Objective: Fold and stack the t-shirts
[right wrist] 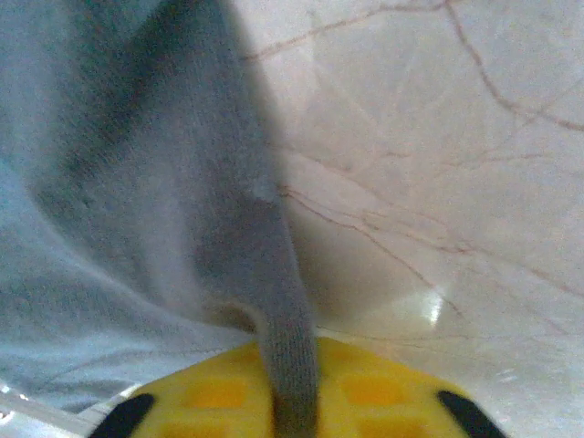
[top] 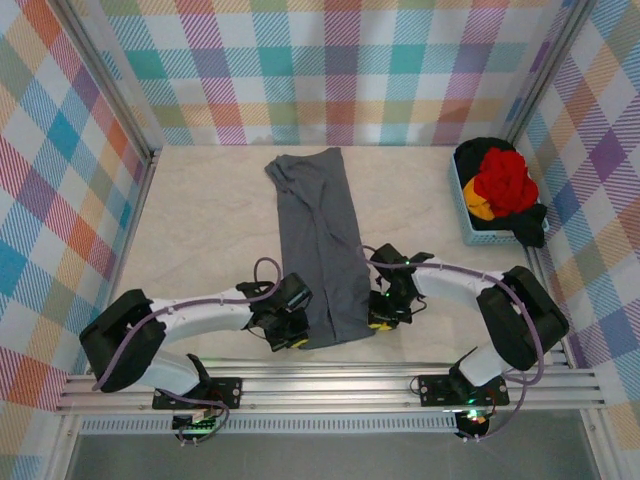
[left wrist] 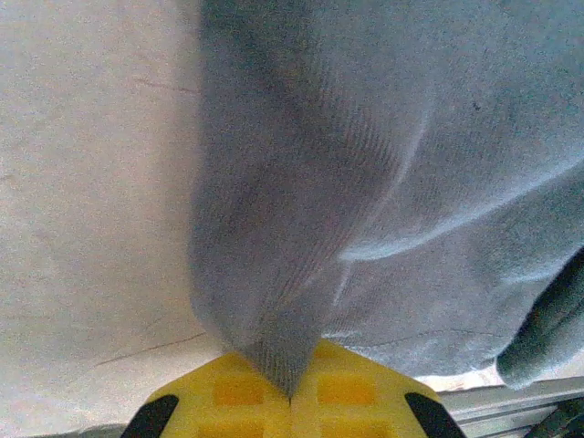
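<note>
A dark slate grey t-shirt (top: 320,240) lies folded into a long narrow strip down the middle of the table. My left gripper (top: 289,338) is shut on its near left corner; in the left wrist view the grey cloth (left wrist: 301,228) runs down into the pinch of the left gripper (left wrist: 292,394). My right gripper (top: 381,318) is closing on the near right corner, and the right wrist view shows a ribbed fold of the cloth (right wrist: 287,338) between the fingers of the right gripper (right wrist: 294,415). Red (top: 504,180), orange-yellow (top: 481,210) and black (top: 530,222) t-shirts lie heaped in the basket.
A light blue basket (top: 470,232) stands at the right wall. Plaid walls close in the table on three sides. A metal rail (top: 330,385) runs along the near edge. Bare table surface (top: 210,220) lies on both sides of the grey shirt.
</note>
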Tool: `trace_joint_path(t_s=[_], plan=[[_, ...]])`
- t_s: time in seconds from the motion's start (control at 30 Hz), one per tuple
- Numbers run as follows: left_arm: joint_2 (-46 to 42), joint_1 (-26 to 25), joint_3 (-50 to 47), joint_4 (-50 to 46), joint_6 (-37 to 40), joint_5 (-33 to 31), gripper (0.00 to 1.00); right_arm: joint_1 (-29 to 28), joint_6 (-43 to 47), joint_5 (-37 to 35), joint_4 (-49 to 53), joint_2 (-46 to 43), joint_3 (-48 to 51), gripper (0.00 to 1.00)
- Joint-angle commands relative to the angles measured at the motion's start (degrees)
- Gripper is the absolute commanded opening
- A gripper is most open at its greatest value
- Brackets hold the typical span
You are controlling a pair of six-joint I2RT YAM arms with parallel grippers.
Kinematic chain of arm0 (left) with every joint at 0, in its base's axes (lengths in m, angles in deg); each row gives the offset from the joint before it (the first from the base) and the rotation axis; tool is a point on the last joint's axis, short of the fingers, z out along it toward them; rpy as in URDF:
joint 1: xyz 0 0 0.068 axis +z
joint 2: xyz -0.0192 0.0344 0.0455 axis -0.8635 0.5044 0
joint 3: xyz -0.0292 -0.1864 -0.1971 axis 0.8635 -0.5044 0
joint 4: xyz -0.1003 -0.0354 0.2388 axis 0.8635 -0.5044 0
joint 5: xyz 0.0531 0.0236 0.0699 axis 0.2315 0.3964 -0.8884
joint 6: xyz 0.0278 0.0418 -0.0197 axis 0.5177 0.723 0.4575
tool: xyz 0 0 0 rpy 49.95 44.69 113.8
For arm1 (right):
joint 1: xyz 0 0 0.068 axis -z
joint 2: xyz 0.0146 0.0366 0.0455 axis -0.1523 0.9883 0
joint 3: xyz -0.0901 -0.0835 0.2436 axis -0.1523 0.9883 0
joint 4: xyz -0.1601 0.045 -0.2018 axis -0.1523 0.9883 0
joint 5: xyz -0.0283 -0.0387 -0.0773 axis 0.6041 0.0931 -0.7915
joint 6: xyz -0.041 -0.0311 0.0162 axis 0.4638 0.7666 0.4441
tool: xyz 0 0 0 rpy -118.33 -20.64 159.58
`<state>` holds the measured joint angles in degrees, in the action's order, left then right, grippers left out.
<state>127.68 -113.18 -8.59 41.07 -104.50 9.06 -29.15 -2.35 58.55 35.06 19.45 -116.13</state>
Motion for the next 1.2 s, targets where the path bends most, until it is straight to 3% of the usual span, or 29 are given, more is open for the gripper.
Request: trace_joint_path(t_s=[0.0,0.17,0.3,0.53,0.7,0.87,1.03,1.17], plan=[[-6.05,-0.41,-1.12,-8.16,0.27,-3.62,0.00,-2.93,-4.24,-3.24,2.29,-3.61,0.71,0.08],[-17.07,-0.40,-6.02,-13.01,-2.87,-3.91,0.00,-11.03,-10.73,-2.18,3.77,-5.76,0.21,0.03],[-20.78,-0.40,-9.36,-12.11,-5.02,-2.75,0.00,-15.15,-15.66,-3.88,4.52,-5.75,1.10,0.03],[-20.49,-0.40,-9.41,-10.41,-5.62,-3.70,0.00,-15.18,-16.67,-2.93,3.94,-6.20,-0.39,0.01],[-22.66,-0.32,-2.56,-12.95,-4.01,-8.02,0.00,-14.85,-18.39,-3.79,5.96,-7.24,-4.98,0.00],[-21.14,0.50,1.75,-10.05,-3.47,-7.63,0.00,-13.21,-18.52,-3.71,7.24,-7.04,-10.34,0.00],[-19.48,5.14,8.59,-16.39,1.42,-9.33,0.00,-9.41,-15.93,-5.04,10.37,-5.60,-16.73,0.00],[-15.32,12.58,11.15,-14.10,5.33,-4.47,0.00,-5.52,-14.03,-2.81,9.79,-2.12,-22.02,0.00]])
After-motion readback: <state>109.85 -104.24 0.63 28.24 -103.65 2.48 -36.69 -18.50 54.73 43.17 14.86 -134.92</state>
